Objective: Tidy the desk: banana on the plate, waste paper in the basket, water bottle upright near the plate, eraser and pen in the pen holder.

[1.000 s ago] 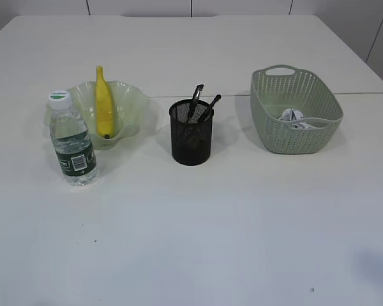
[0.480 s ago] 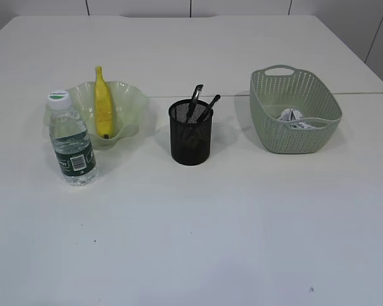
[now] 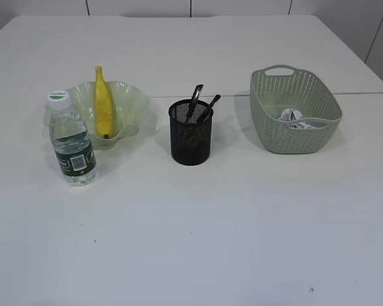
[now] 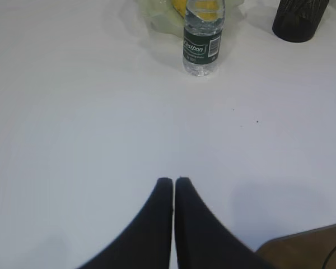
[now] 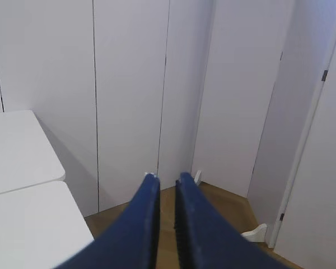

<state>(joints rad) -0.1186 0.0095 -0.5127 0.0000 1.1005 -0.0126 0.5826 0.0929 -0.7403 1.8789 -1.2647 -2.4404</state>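
On the left of the desk (image 3: 191, 242) we find the water bottle (image 3: 72, 140) standing upright just in front of the plate (image 3: 131, 105), and the banana (image 3: 103, 105) lying across that ruffled green dish with its stem over the far rim. Moving to the middle, the pen holder (image 3: 191, 134) stands with two dark pens (image 3: 203, 102) leaning out of its top; the eraser we cannot make out through the mesh. On the right, the basket (image 3: 295, 118) holds the crumpled waste paper (image 3: 292, 118) against its near wall. Over the last second almost nothing has shifted: a faint shadow that lay on the near right corner of the tabletop is gone, which we read as an arm clearing out, and no arm shows in the exterior view. Our left gripper (image 4: 173, 180) hangs high over bare table with its jaws pressed together on nothing, the bottle well ahead of it. Our right gripper (image 5: 165, 178) points off the desk toward the wall panels, jaws a narrow slit apart and empty. We judge the tidying done, eraser aside.
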